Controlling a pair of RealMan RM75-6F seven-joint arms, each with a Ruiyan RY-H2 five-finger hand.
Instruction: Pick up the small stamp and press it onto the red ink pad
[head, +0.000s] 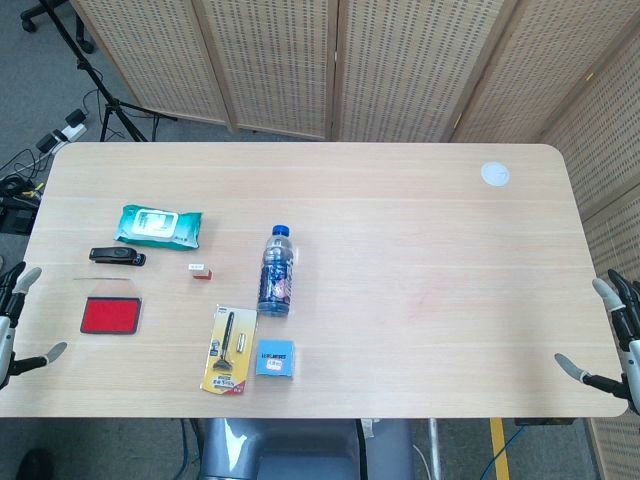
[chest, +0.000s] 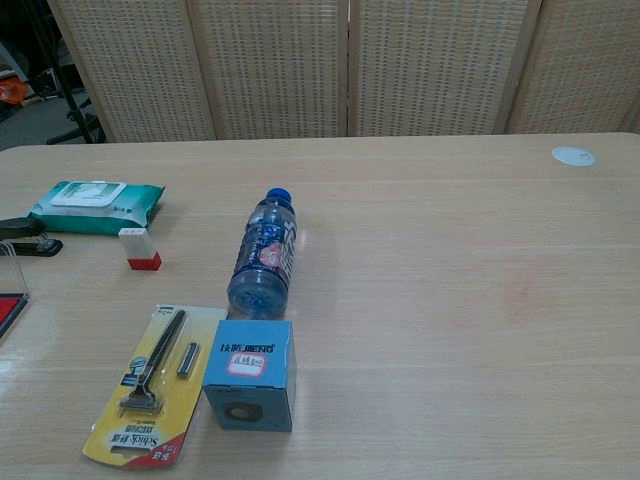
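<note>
The small stamp (head: 199, 269), white with a red base, stands upright on the table left of the bottle; the chest view shows the stamp (chest: 141, 249) too. The red ink pad (head: 110, 315) lies open near the table's left edge, its clear lid raised behind it; only a sliver of the ink pad (chest: 8, 312) shows in the chest view. My left hand (head: 14, 325) hovers off the table's left edge, fingers spread, holding nothing. My right hand (head: 612, 335) is off the right edge, fingers apart and empty. Both hands are far from the stamp.
A water bottle (head: 276, 271) lies on its side mid-table. A wet-wipes pack (head: 158, 226) and a black stapler (head: 117, 257) sit at the left. A razor on a yellow card (head: 229, 350) and a blue box (head: 275, 358) lie near the front edge. A white disc (head: 494, 174) sits far right.
</note>
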